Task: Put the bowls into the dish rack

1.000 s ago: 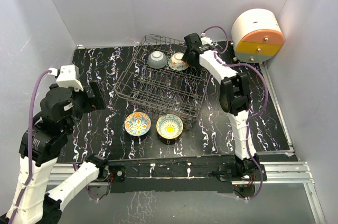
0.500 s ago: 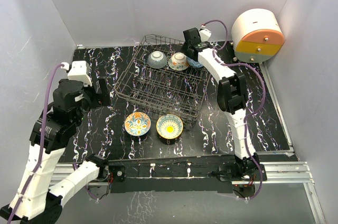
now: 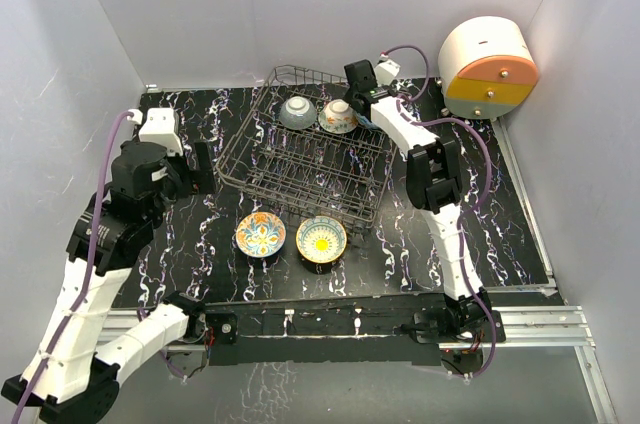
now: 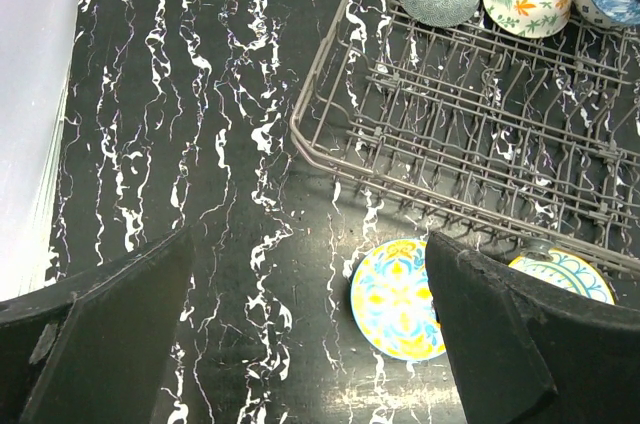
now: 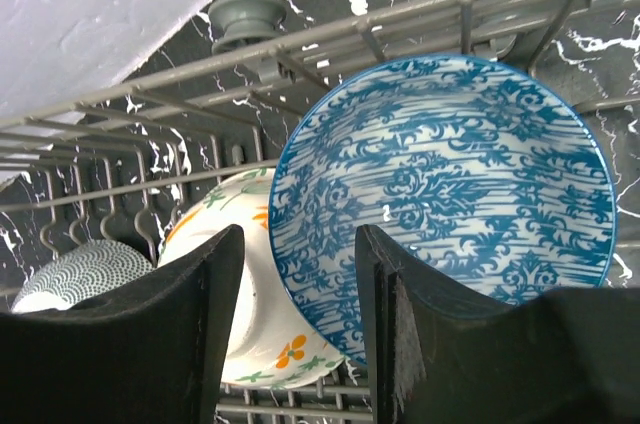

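The dish rack (image 3: 300, 169) stands mid-table. In its back row, upside down, sit the speckled grey bowl (image 3: 297, 111) and the orange-green floral bowl (image 3: 338, 116); the blue bowl (image 3: 368, 120) stands on edge. My right gripper (image 3: 360, 84) hovers just behind the blue bowl (image 5: 450, 194). Its jaws are open, the bowl's rim loose between them. The orange-blue floral bowl (image 3: 260, 234) and the yellow sunflower bowl (image 3: 321, 239) lie on the table in front of the rack. My left gripper (image 3: 203, 166) is open and empty, above the table left of the rack. The orange-blue bowl (image 4: 395, 296) shows beside its right finger.
A round white, orange and yellow drawer unit (image 3: 487, 69) sits at the back right corner. White walls close in the table on three sides. A metal rail (image 3: 330, 319) runs along the front edge. The rack's near left corner (image 4: 300, 134) lies just ahead of my left gripper.
My right gripper has closed partway around the blue bowl's rim; the bowl now stands in the rack. My left arm has swung right, toward the rack.
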